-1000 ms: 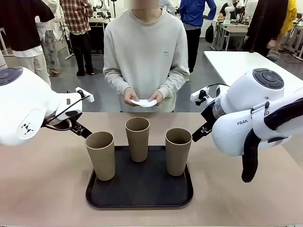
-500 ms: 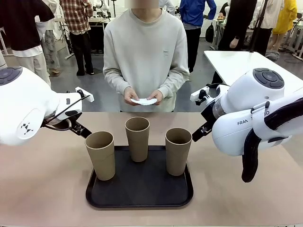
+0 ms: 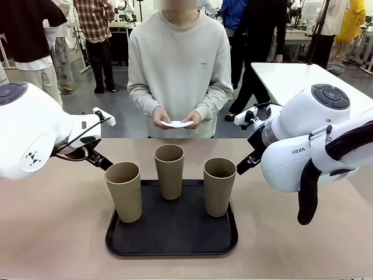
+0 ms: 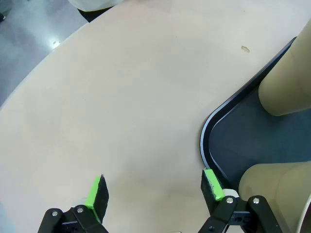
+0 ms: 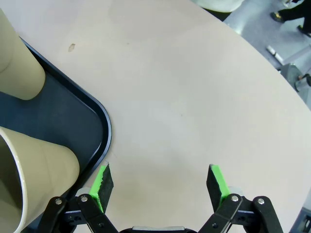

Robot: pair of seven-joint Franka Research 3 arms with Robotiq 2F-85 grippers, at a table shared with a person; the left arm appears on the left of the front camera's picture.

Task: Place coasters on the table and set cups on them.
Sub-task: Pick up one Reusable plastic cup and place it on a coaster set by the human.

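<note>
- While the three cups point(image 3: 169, 171) stand upright on the black tray point(image 3: 175, 248), mouths up and long axes vertical, the coasters point(image 3: 176, 124) sit level in the person's hands point(image 3: 158, 118), beyond the far edge of the worktop point(image 3: 52, 221).
- Wrist views give the jaw gaps: left tool point(image 4: 153, 189) and right tool point(image 5: 160, 180) both released, empty, over bare worktop beside the tray's corners.

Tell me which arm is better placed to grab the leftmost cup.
Left, likely: the left gripper hovers open beside that cup; the right gripper is across the tray.
</note>
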